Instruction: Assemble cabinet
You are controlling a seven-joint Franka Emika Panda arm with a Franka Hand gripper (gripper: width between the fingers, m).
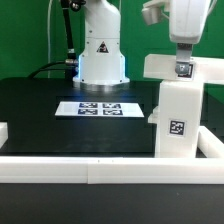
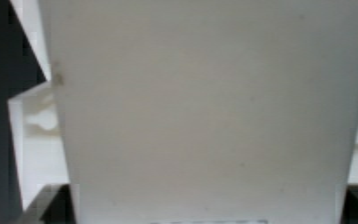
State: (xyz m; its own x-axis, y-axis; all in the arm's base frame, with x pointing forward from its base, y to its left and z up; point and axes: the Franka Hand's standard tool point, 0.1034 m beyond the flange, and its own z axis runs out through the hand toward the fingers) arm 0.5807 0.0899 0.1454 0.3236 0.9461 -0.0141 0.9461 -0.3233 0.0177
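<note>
The cabinet (image 1: 181,115) is a tall white box with a square tag on its front. It stands at the exterior view's right, against the white rail. A wider white part (image 1: 160,68) lies across its top. My gripper (image 1: 182,68) comes down from above onto the cabinet's top. In the wrist view the wider white part (image 2: 202,100) fills most of the picture. A dark fingertip (image 2: 44,205) shows at each of its two edges, pressed against it. The gripper is shut on the wider white part.
The marker board (image 1: 100,107) lies flat on the black table (image 1: 50,115) in front of the robot base (image 1: 101,55). A long white rail (image 1: 100,165) runs along the table's front and right side.
</note>
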